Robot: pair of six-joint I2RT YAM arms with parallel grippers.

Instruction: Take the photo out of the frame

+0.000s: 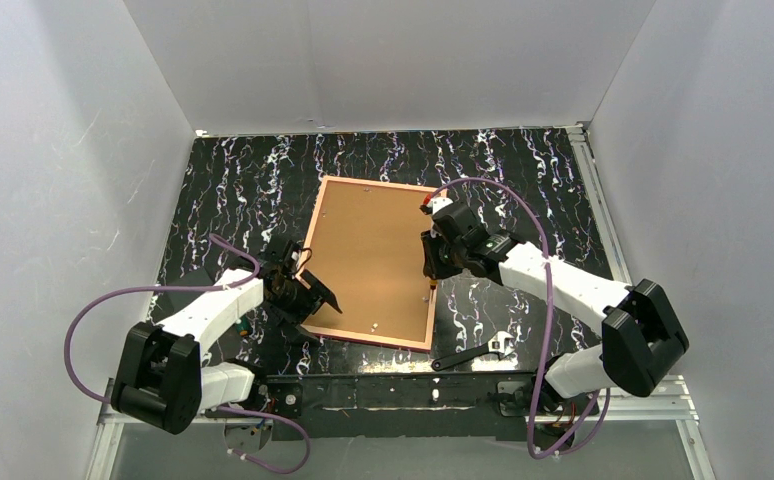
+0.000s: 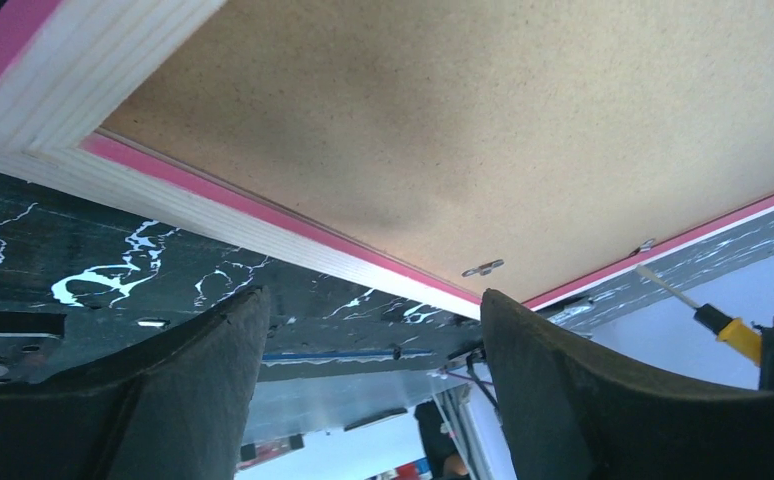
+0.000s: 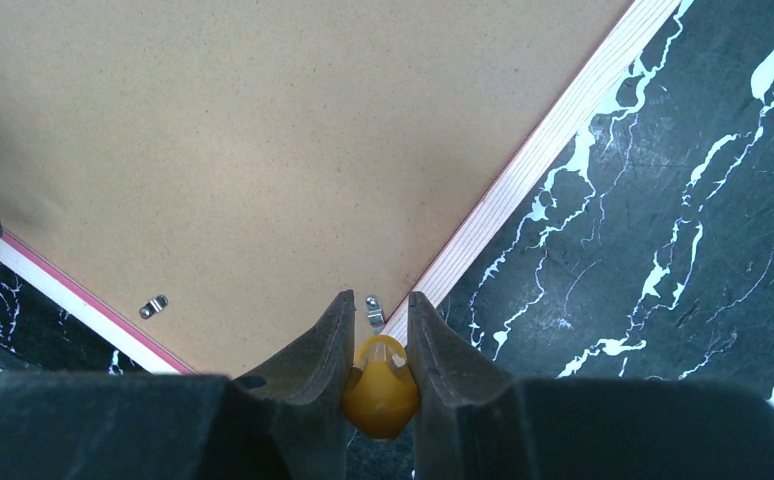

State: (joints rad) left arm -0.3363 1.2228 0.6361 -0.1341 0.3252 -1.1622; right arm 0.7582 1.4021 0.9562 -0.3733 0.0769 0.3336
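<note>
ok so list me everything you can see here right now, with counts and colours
frame: 1, pink-red border with pale wood edge, lying back-up mid-table
back panel: 1, brown fibreboard, set in the frame
metal tabs: at least 2, silver, along the panel's edges
screwdriver: 1, yellow handle, tip at the frame's right edge
wrench: 1, dark with silvery head, on the table by the frame's near right corner
table: 1, black with white veins
cables: 2, purple, one per arm
left pincer: 1, black, open, holding nothing, by the frame's near left edge
right pincer: 1, black, shut on the screwdriver
</note>
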